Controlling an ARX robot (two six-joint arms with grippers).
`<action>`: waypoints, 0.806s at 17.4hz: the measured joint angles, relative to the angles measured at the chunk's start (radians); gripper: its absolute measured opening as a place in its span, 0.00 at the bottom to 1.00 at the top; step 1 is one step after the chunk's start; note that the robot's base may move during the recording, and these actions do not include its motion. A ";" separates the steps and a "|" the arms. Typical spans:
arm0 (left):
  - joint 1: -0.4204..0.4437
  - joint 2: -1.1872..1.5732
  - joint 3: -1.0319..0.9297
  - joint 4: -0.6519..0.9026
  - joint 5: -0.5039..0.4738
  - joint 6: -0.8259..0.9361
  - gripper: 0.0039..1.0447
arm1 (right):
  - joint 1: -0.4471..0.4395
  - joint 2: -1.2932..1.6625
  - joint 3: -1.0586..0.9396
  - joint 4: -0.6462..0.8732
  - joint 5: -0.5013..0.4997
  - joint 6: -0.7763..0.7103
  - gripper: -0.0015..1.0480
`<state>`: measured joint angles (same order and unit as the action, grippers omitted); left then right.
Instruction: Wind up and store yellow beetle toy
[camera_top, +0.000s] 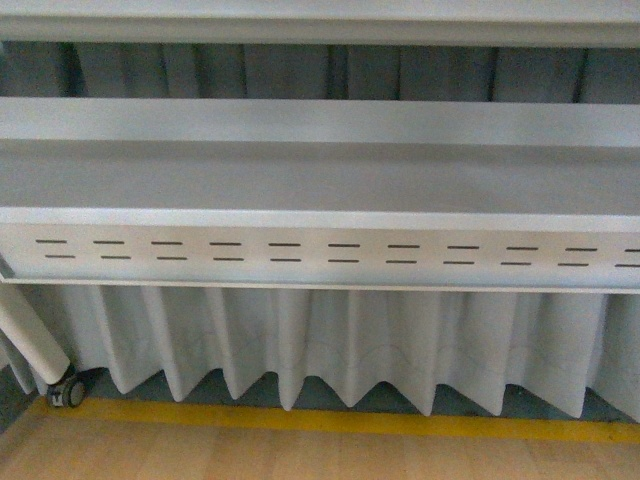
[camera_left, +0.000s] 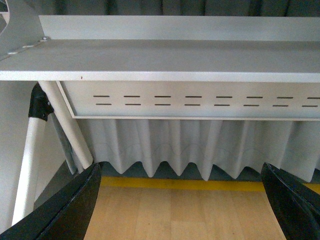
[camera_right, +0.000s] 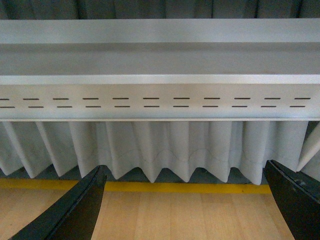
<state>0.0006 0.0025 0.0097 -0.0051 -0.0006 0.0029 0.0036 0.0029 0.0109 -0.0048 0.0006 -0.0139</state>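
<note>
The yellow beetle toy is out of view in all three views. My left gripper (camera_left: 182, 205) is open and empty, its black fingers (camera_left: 65, 210) spread wide above the wooden floor. My right gripper (camera_right: 185, 205) is open and empty too, its black fingers (camera_right: 75, 210) wide apart over the floor. Neither arm shows in the front view.
A grey metal shelf unit (camera_top: 320, 175) with a slotted front panel (camera_top: 320, 252) fills the view ahead. A pleated white curtain (camera_top: 330, 340) hangs below it. A yellow line (camera_top: 330, 420) crosses the wooden floor (camera_top: 300, 455). A white leg with a caster (camera_top: 65, 392) stands at left.
</note>
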 joint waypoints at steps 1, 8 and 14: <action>0.000 0.000 0.000 0.000 0.000 0.000 0.94 | 0.000 0.000 0.000 0.000 0.000 0.000 0.94; 0.000 0.000 0.000 0.000 0.000 0.000 0.94 | 0.000 0.000 0.000 0.000 0.000 0.000 0.94; 0.000 0.000 0.000 0.000 0.000 0.000 0.94 | 0.000 0.000 0.000 0.000 0.000 0.000 0.94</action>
<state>0.0006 0.0025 0.0097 -0.0051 -0.0006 0.0029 0.0036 0.0029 0.0109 -0.0048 0.0006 -0.0139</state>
